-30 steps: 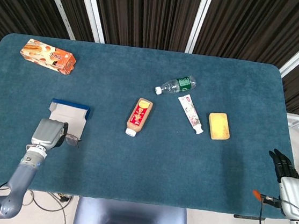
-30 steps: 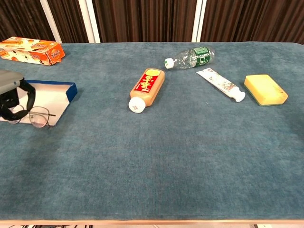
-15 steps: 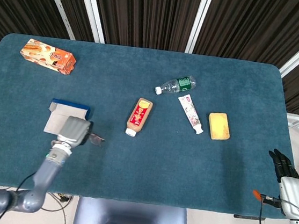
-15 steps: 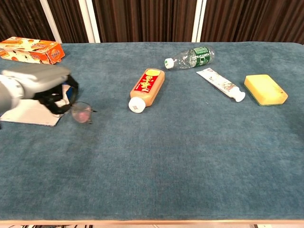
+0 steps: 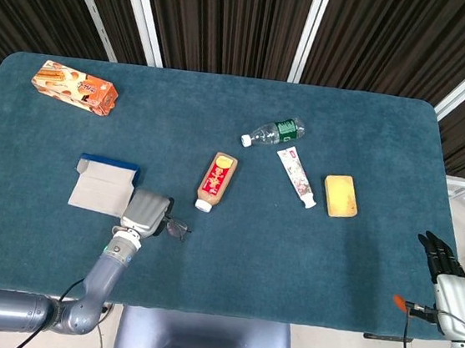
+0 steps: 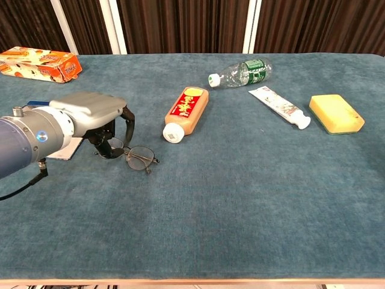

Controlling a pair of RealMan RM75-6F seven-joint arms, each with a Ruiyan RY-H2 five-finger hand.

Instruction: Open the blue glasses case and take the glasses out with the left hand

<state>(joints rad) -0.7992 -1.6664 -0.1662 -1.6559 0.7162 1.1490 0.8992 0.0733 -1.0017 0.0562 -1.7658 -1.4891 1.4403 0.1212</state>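
The blue glasses case (image 5: 103, 184) lies open on the left of the table, its pale inside facing up; in the chest view only a sliver of the case (image 6: 65, 150) shows behind my left arm. My left hand (image 5: 146, 214) (image 6: 99, 123) is just right of the case and holds the thin wire-framed glasses (image 5: 177, 230) (image 6: 137, 158) by one end, low over the cloth. One lens sticks out to the hand's right. My right hand (image 5: 443, 261) rests off the table's right edge, fingers spread, holding nothing.
An orange snack box (image 5: 74, 88) lies at the far left. A red-labelled bottle (image 5: 216, 180), a clear water bottle (image 5: 272, 132), a toothpaste tube (image 5: 297, 177) and a yellow sponge (image 5: 340, 195) lie mid-table to the right. The table (image 5: 289, 264) is covered in blue cloth.
My left hand has carried the glasses rightward, from over the open case to the cloth beside it. The right hand has not moved.
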